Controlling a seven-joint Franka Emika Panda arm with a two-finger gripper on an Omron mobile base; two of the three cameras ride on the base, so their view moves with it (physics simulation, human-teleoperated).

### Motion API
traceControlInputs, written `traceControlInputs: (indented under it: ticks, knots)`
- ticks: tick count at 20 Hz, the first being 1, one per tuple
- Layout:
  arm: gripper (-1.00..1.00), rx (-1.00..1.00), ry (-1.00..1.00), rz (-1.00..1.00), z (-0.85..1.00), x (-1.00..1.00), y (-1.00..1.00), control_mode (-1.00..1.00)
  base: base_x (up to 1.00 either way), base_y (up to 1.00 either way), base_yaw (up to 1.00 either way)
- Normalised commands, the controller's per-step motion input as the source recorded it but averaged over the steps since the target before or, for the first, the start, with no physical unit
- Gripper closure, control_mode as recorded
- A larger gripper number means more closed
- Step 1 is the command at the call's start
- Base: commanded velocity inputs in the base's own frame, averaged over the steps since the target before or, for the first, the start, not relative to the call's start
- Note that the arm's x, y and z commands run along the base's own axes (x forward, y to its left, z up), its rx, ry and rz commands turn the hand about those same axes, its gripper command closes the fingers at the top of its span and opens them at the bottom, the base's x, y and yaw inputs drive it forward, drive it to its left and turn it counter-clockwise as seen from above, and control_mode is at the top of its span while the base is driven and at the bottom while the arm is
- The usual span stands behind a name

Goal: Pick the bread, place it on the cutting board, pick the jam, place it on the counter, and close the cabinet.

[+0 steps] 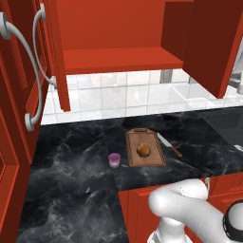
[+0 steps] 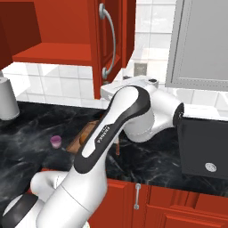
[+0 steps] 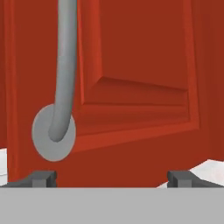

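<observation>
On the cutting board (image 1: 153,161) I see the bread (image 1: 144,150), the jam (image 1: 114,160) on the counter (image 1: 71,156), and my gripper (image 3: 112,178), wide open and empty, facing the unclosed cabinet (image 3: 140,87).

Showing off a glossy white arm (image 2: 133,111) with fat, rounded links. Wearing a black band sweeping along one link, faint grey lettering printed down it. Carrying dark joint caps at the elbow and the wrist. Ending in two small dark grey, blocky fingertips (image 3: 42,178) on the gripper (image 3: 113,179).
</observation>
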Motion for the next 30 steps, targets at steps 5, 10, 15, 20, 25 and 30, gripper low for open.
traceControlInputs:
  ticks: [5,10,15,20,25,30]
  knots:
    - [-1.00,0.00,0.00,0.04,0.09,0.30,0.00,-1.00,0.00,0.00,0.00]
    - [-1.00,0.00,-0.02,0.08,0.01,0.27,0.00,-1.00,0.00,0.00,0.00]
    - [-1.00,0.00,-0.01,0.09,0.00,0.14,0.00,-1.00,0.00,0.00,0.00]
    - [-1.00,0.00,0.00,0.10,0.00,0.09,0.03,-1.00,0.00,0.00,0.00]
    - [-1.00,0.00,0.00,0.09,0.05,0.03,0.10,-1.00,0.00,0.00,0.00]
    - [-1.00,0.00,0.00,0.03,0.00,0.02,0.29,-1.00,0.00,0.00,0.00]
